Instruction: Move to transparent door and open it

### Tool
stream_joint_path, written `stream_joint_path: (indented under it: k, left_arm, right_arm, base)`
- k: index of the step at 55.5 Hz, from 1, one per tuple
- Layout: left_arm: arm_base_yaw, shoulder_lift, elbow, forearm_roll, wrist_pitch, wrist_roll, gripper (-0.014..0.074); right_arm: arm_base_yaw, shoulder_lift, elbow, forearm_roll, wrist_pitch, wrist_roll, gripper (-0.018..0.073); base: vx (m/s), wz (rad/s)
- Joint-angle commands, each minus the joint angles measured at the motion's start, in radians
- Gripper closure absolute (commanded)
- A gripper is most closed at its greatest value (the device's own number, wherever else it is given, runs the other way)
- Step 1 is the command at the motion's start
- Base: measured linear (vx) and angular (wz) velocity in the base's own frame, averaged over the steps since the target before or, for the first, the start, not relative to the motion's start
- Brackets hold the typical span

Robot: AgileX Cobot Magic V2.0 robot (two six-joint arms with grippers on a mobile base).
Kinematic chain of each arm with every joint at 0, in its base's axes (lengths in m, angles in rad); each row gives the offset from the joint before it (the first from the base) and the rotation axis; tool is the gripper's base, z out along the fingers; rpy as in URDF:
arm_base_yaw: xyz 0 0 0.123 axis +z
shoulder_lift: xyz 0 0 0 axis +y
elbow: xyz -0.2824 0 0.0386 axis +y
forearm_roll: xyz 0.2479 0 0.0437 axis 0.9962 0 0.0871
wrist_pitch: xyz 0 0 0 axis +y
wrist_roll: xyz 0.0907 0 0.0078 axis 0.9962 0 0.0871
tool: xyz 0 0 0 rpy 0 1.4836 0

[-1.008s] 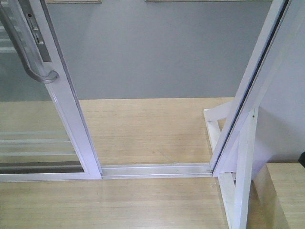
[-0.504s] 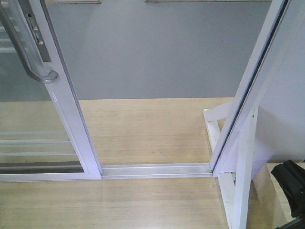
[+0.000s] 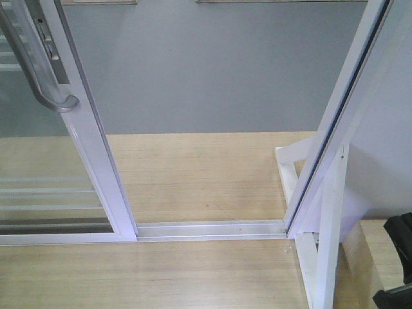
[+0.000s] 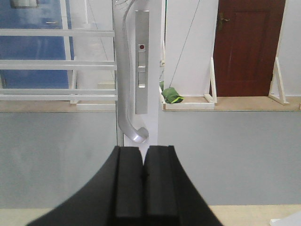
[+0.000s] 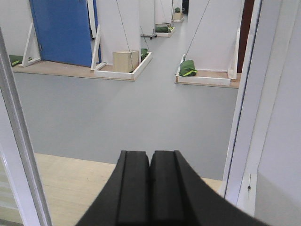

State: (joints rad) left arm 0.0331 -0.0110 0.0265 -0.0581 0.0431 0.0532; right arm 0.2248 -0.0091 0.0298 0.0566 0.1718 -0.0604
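Door (image 3: 90, 154) sits at left of front view, slid aside; wide gap betw its stile and the white jamb (image 3: 335, 129) at right. Bottom track (image 3: 212, 228) runs across the gap on the wood floor (image 3: 193, 174); grey floor (image 3: 212, 71) beyond. Handle (image 3: 38, 77), curved grey metal, on the stile upper left, lower end hooked toward the gap. Glass left of stile shows thin white horiz bars.

Left pincer (image 4: 143, 181): black pads pressed together, nothing betw them. It points straight at the stile, handle (image 4: 129, 94) just above and slightly left of the tips, not touching. Lock plate (image 4: 141, 61) w/ red dot right beside handle. White bars cross the glass at left; brown door (image 4: 247, 47) far right.

Right pincer (image 5: 150, 186): pads pressed together too, holding nothing. Aimed thru the opening, grey floor ahead, jamb (image 5: 244, 94) close on right, door edge at near left. Blue door (image 5: 63, 30) far left, green bags (image 5: 188, 68) on low platforms far back.

Front view: black bit of an arm (image 3: 399, 244) at bottom right corner, near jamb brace (image 3: 325, 225); can't tell which part.
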Motion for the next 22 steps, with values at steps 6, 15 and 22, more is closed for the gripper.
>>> stream_joint_path:
  k: [6, 15, 22]
  left_arm:
    - [0.0, -0.013, -0.02, -0.007, -0.081, -0.009, 0.0596]
    - [0.0, -0.013, -0.02, -0.007, -0.081, -0.009, 0.0596]
    - [0.0, -0.013, -0.02, -0.007, -0.081, -0.009, 0.0596]
  right_arm:
    - [-0.007, -0.015, 0.003, -0.007, -0.081, -0.004, 0.0565]
    - [-0.007, -0.015, 0.003, -0.007, -0.081, -0.004, 0.0565]
    - [-0.007, -0.015, 0.003, -0.007, -0.079, -0.004, 0.0565]
  base:
    - [0.0, 0.0]
    - [0.0, 0.0]
    - [0.0, 0.0]
